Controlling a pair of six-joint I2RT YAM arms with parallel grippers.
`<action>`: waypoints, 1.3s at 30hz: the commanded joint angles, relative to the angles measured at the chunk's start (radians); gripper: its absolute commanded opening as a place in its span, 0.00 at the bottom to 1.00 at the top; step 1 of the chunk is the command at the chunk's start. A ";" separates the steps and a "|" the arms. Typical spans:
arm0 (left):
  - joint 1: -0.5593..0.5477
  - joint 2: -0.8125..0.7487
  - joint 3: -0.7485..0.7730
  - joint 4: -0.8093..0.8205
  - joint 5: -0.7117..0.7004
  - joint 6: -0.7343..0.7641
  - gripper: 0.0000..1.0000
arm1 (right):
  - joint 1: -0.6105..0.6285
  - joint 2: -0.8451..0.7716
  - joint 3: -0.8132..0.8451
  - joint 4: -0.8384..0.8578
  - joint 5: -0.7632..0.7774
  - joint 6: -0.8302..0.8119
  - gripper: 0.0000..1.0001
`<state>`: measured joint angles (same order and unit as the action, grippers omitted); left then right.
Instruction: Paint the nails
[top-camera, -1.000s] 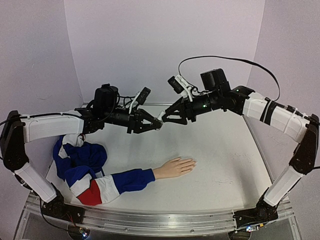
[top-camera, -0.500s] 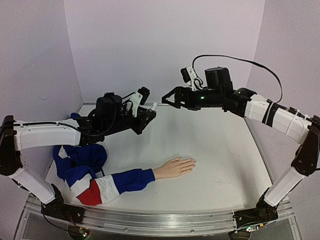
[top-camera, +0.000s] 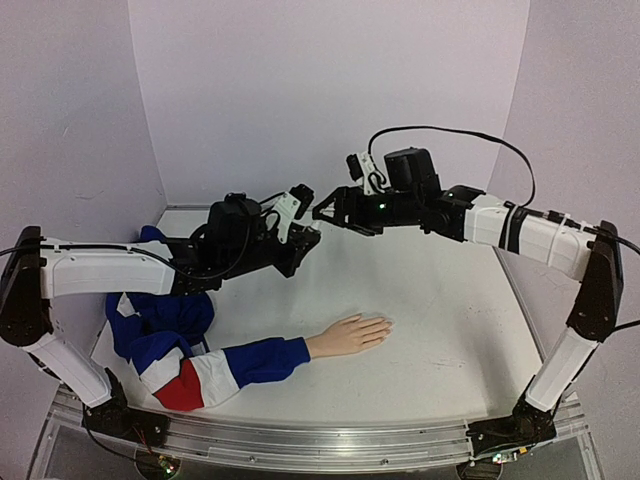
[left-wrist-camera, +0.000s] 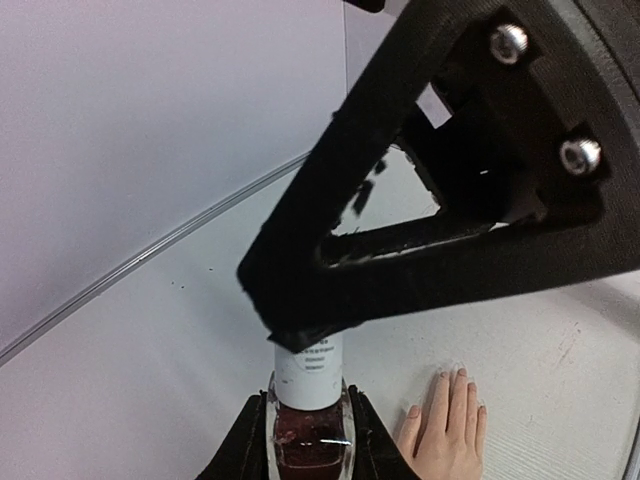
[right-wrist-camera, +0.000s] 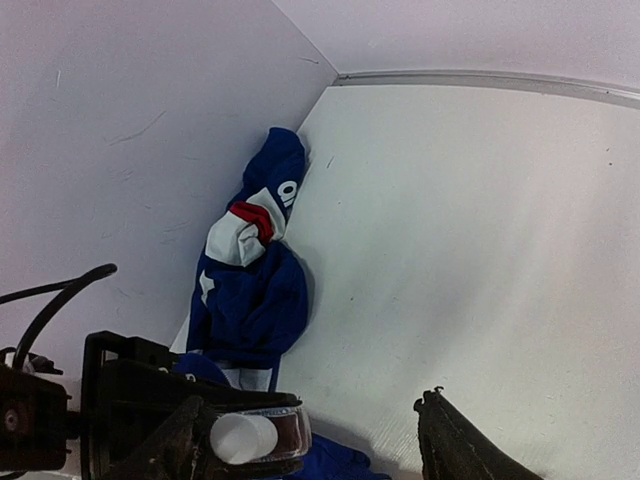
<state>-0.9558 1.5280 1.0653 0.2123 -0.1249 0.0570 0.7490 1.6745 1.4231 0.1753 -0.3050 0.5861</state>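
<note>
The one container in view is a small glass polish bottle (left-wrist-camera: 309, 445) with dark red polish showing through its clear wall. A pale cylindrical cap (left-wrist-camera: 308, 366) with fine print closes its neck. The left jaws pinch the bottle's body from both sides and hold it in the air above the white counter (top-camera: 440, 330), with the cap end aimed at the right arm (top-camera: 520, 225). The right jaws stand spread on either side of that cap. The right wrist view shows the cap close to one finger with a wide gap to the other. Whether that finger touches the cap I cannot tell.

The peach-coloured plastic mannequin hand (top-camera: 350, 333) lies palm down near the middle of the counter, well below both arms. Its long axis runs across the counter. The wrist is toward the left arm (top-camera: 110, 268) and the fingers point to the right arm's side. The tiny pale nails (left-wrist-camera: 447, 374) face upward at the fingertips. A blue, white and red sleeve (top-camera: 250, 362) covers the forearm and ends in a bunched heap at the left wall.
</note>
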 joint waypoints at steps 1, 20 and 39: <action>-0.009 0.005 0.066 0.045 -0.026 0.012 0.00 | 0.020 0.040 0.056 0.046 -0.030 0.006 0.63; 0.145 -0.099 0.049 0.035 0.898 -0.168 0.00 | 0.028 -0.036 -0.013 0.090 -0.682 -0.414 0.00; 0.127 -0.170 -0.030 0.031 0.530 -0.119 0.00 | 0.027 -0.196 -0.071 0.064 -0.256 -0.374 0.80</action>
<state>-0.7689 1.4559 1.0824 0.1753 0.8982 -0.1883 0.7715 1.5612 1.3525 0.2302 -0.8463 0.1425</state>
